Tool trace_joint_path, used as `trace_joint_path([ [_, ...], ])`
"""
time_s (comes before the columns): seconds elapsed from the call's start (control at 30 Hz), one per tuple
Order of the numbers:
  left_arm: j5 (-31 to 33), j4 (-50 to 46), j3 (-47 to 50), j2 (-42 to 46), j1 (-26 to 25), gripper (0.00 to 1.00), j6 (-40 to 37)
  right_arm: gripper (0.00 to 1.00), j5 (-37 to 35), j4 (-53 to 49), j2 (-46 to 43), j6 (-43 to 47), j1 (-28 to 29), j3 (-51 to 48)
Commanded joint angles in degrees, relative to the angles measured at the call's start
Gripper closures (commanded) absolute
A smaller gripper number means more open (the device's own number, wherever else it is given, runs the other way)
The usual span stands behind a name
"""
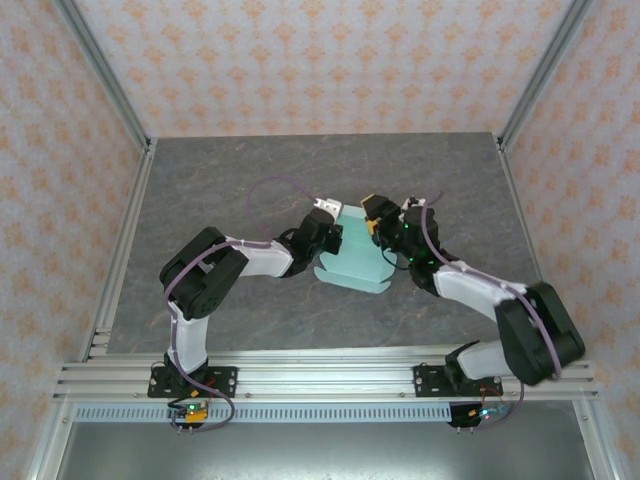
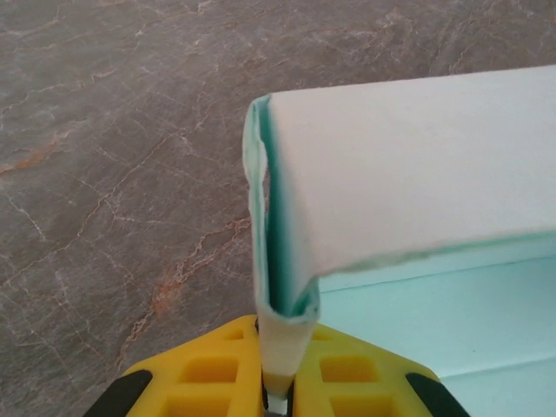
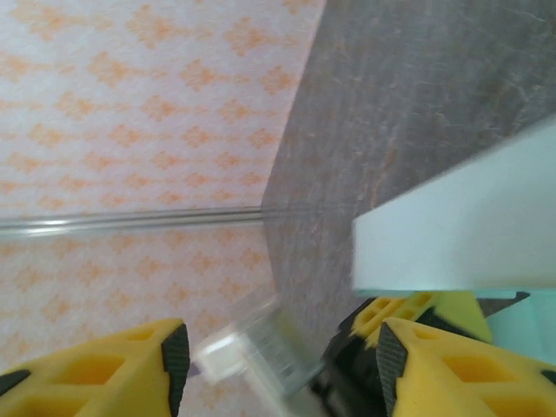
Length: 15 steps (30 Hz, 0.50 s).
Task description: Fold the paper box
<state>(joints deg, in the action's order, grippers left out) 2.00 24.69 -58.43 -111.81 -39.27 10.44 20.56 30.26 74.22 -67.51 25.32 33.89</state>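
Left arm (image 1: 205,275) and right arm (image 1: 500,300) rise from the near edge, elbows out, wrists meeting centrally; left gripper (image 2: 276,395) pinched tight on a fold of the paper box (image 2: 408,174); right gripper (image 3: 278,365) spread wide

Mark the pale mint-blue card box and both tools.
pale mint-blue card box (image 1: 358,258), top view, on its flat middle panel.
left tool (image 2: 280,347), left wrist view, between yellow fingertips pinching the folded flap.
right tool (image 3: 280,347), right wrist view, midway between its parted yellow fingertips.
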Motion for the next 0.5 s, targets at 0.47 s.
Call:
trace_joint_path([
  [0.47,-5.57,5.92,3.84,1.22,2.35,0.85,-5.91,0.15,-1.41,-61.15,18.76,51.62,-8.05,41.08],
])
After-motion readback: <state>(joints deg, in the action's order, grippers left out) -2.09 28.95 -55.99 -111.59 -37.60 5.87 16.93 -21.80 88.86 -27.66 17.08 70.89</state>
